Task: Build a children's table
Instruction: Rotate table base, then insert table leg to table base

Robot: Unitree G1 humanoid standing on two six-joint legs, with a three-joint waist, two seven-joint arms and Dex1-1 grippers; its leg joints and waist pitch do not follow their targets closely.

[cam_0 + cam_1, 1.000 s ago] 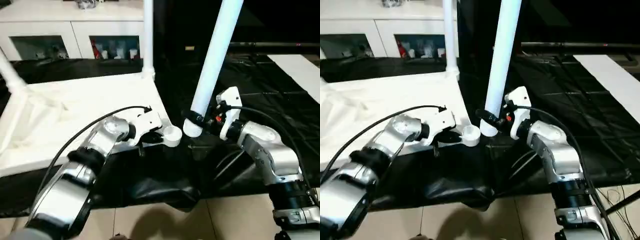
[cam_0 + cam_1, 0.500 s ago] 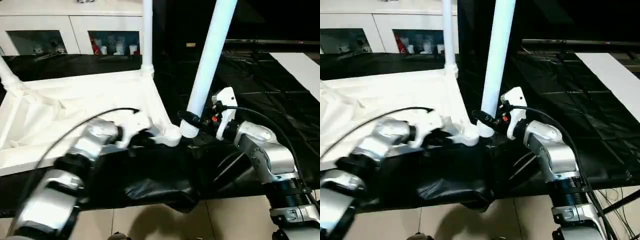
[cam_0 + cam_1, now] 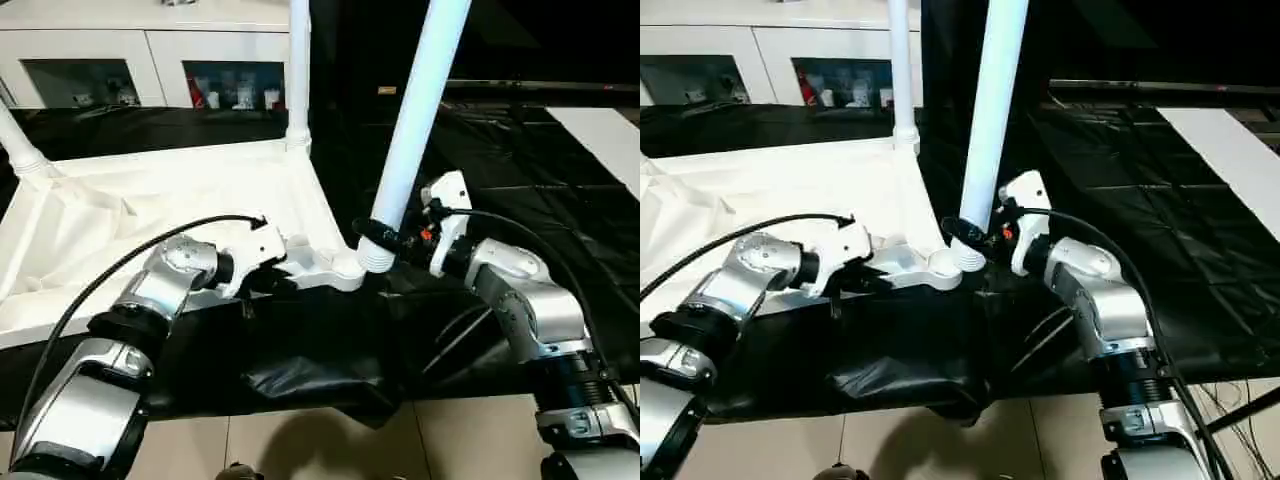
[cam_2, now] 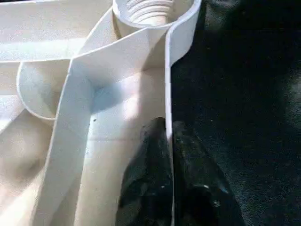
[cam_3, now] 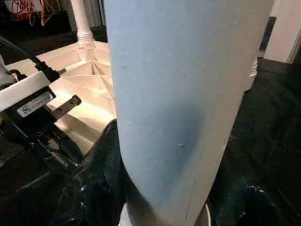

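The children's table lies upside down: its white ribbed tabletop (image 3: 150,215) rests on a black sheet. One leg (image 3: 297,70) stands in the far right corner and another leg (image 3: 18,150) in the far left. My left gripper (image 3: 268,278) is shut on the near rim (image 4: 168,70), a finger on each side, a short way from the empty threaded corner socket (image 3: 348,268). My right gripper (image 3: 385,236) is shut around the lower end of a loose white leg (image 3: 415,120). That leg tilts up to the right, with its ribbed end just right of the socket.
A white cabinet (image 3: 150,55) with glass doors stands behind the tabletop. The black sheet (image 3: 520,170) covers the floor around and to the right, with a white strip (image 3: 600,130) at the far right. Tiled floor (image 3: 300,450) shows at the near edge.
My left gripper has slid left along the near rim, away from the corner socket, and closed on the rim. The right gripper still holds the leg by the socket.
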